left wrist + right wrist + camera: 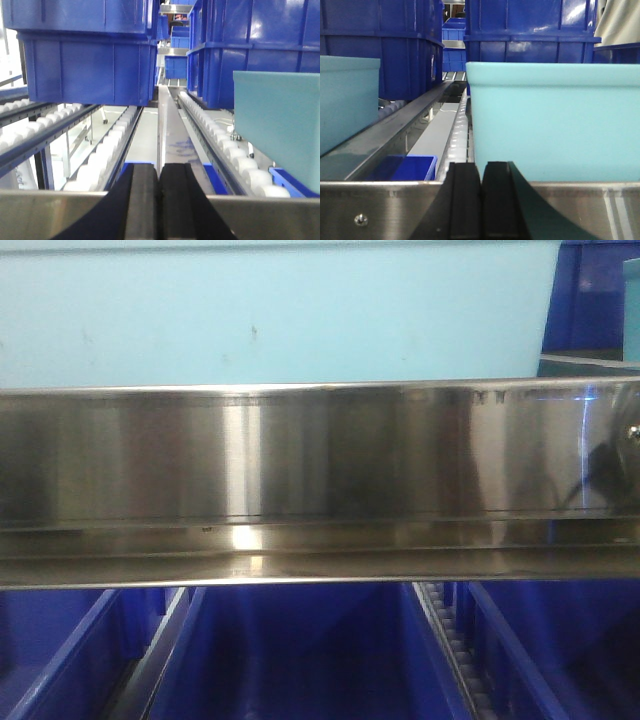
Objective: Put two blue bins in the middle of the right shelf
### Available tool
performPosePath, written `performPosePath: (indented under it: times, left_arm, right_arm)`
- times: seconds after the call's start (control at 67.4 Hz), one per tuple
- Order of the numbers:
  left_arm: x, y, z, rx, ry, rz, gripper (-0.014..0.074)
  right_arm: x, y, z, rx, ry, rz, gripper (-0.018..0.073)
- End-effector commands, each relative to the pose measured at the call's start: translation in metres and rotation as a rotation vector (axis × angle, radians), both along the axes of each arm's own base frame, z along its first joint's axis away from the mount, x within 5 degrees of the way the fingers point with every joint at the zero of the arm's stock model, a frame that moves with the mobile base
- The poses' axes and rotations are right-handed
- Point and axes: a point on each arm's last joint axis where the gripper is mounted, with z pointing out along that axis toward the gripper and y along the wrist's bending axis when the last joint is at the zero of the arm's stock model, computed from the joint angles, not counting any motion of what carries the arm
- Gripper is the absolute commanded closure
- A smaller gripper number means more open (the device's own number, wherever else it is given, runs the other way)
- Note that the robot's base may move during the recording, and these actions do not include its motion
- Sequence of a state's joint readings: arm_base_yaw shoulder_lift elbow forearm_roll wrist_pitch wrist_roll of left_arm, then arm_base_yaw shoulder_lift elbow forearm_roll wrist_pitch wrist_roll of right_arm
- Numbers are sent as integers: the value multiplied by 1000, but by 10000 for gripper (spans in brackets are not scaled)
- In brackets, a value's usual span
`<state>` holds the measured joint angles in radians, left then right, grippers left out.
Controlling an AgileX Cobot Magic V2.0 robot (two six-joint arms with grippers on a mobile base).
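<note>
Shows two pale blue bins (555,125) resting on the roller shelf (216,134) behind its steel front rail (320,450), left claw (159,200) and right claw (481,200) both clenched empty.

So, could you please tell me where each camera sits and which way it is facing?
Exterior front-facing: level with the shelf, squarely facing the brushed stainless-steel front rail, a pale sky-blue plastic bin above it, royal-blue plastic crates below; no robot part shows.
Left wrist: behind the shut black left fingers, looking over the rail along white roller lanes toward royal-blue crates.
Right wrist: behind the shut black right fingers, facing a pale bin close ahead.
Shared: both wrist views show steel rail, pale bins and royal-blue crates.
</note>
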<state>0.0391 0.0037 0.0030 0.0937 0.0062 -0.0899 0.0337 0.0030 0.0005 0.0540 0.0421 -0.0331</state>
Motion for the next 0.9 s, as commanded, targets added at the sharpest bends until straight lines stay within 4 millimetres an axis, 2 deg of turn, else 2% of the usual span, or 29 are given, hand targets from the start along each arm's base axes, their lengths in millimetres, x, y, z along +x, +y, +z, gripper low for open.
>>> performPosePath:
  times: [0.0, 0.208, 0.356, 0.4, 0.475, 0.578, 0.667, 0.712, 0.771, 0.83, 0.89]
  left_arm:
    - [-1, 0, 4, 0, -43, -2, 707]
    - [-2, -1, 14, 4, -146, -12, 707]
    - [-6, -3, 27, 12, -299, -26, 707]
    - [-7, -3, 29, 12, -302, -26, 707]
    - [-10, -2, 44, 16, -315, -22, 707]
    - [-22, -2, 81, 44, -358, -10, 707]
    - [-29, -2, 108, 44, -340, 3, 701]
    - [-29, -1, 121, 39, -276, 14, 661]
    - [-29, 0, 137, 35, -235, 22, 598]
    - [-24, 1, 148, 31, -179, 29, 494]
    - [-17, 2, 158, 27, -128, 33, 384]
  right_arm:
    - [-1, 0, 5, -6, -53, -5, 721]
    - [-1, -1, 9, -4, -99, -8, 721]
    - [-2, -1, 17, -1, -184, -12, 721]
    - [-4, -1, 26, 0, -215, -12, 721]
    - [-11, -1, 50, 3, -275, -12, 721]
    - [-25, -1, 90, 5, -358, -9, 721]
    - [-30, -1, 116, 2, -301, -3, 721]
    - [-28, -1, 133, 1, -273, 0, 718]
    - [-24, 0, 145, -1, -246, 1, 680]
    - [-19, 0, 159, -2, -218, 3, 587]
    - [-11, 0, 166, -3, -180, 4, 449]
